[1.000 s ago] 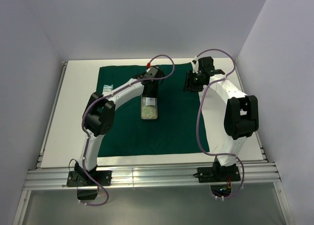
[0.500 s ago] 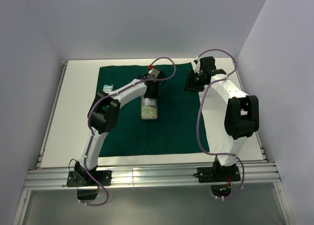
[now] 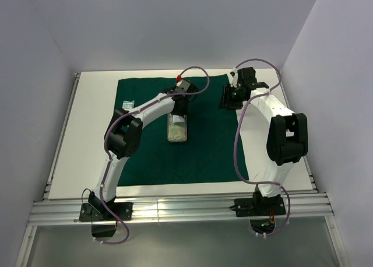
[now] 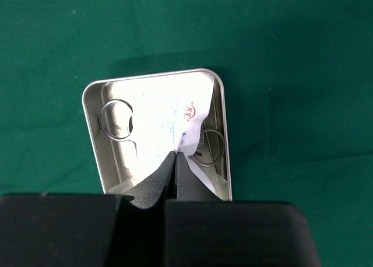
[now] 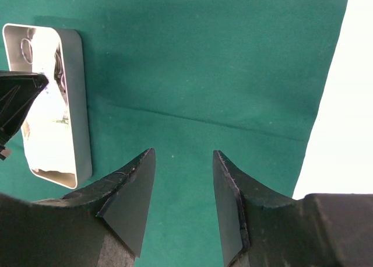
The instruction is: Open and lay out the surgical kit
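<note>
Reaching into the steel tray point(image 4: 87, 121) at the middle of the green cloth point(image 4: 291, 45), the left gripper point(image 4: 176, 155) pinches a pale packet point(image 4: 192, 118). The right gripper point(image 5: 183, 153) hovers open. Likely next: lifting the packet out onto the cloth.

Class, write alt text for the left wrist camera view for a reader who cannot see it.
The left claw is shut inside a steel tray, its tips apparently pinching the edge of a pale packet. Two wire ring handles show in the tray, which sits on green cloth.
</note>
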